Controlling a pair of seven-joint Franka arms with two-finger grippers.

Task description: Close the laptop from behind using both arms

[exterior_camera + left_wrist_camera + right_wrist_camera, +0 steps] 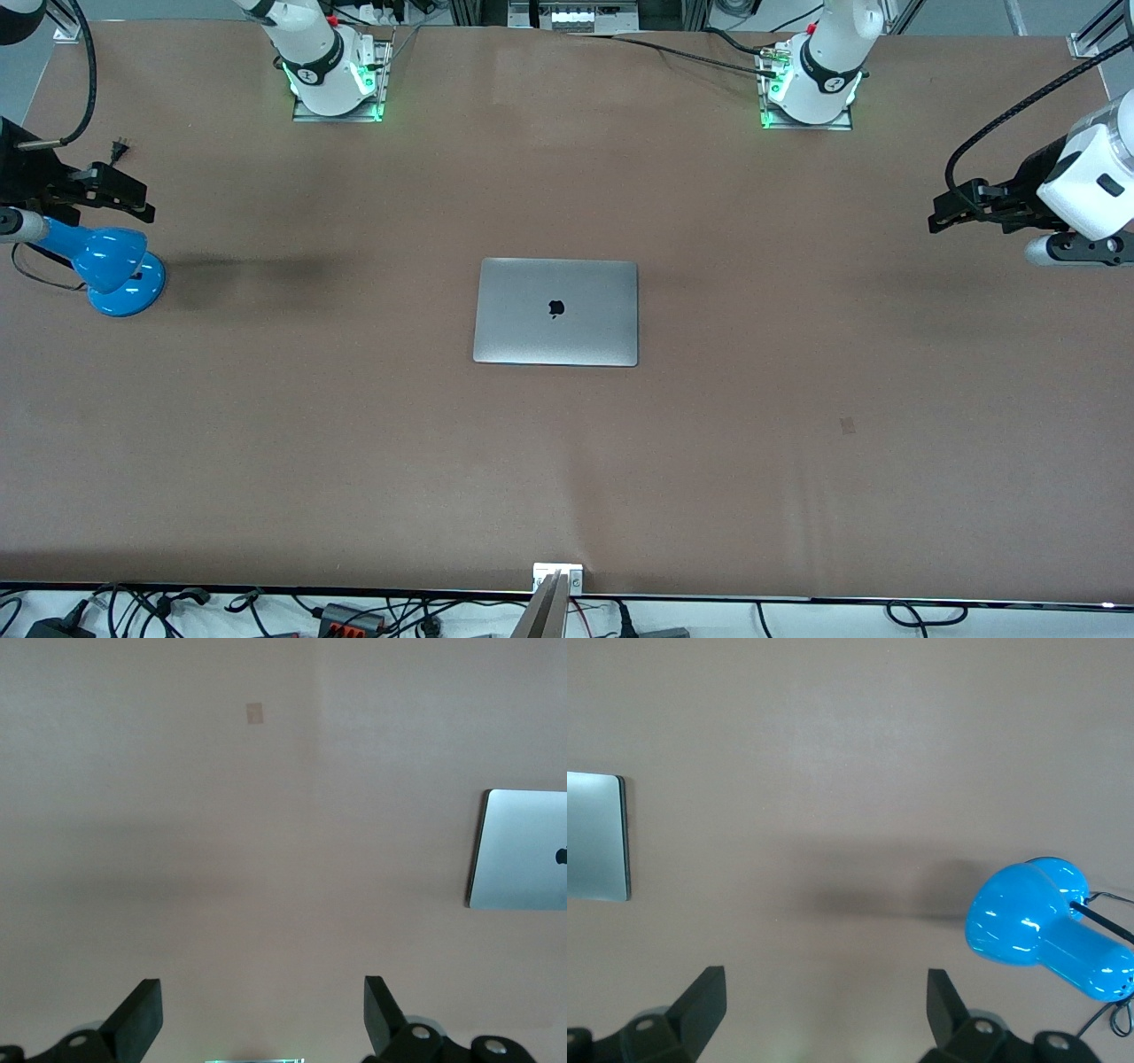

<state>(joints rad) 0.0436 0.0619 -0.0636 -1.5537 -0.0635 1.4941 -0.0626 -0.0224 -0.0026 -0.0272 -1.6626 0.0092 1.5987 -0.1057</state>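
Observation:
The silver-grey laptop (555,312) lies shut and flat at the middle of the table, its lid up with the dark apple logo showing. Part of it shows in the left wrist view (523,850) and an edge in the right wrist view (595,837). My left gripper (941,213) is open and empty, held up over the left arm's end of the table, well apart from the laptop. My right gripper (133,197) is open and empty over the right arm's end of the table, above the blue lamp. The right arm waits; the left arm moves slowly.
A blue desk lamp (115,266) stands at the right arm's end of the table, also in the right wrist view (1041,926). A small tape mark (848,425) lies on the brown table toward the left arm's end. Cables hang along the table's front edge.

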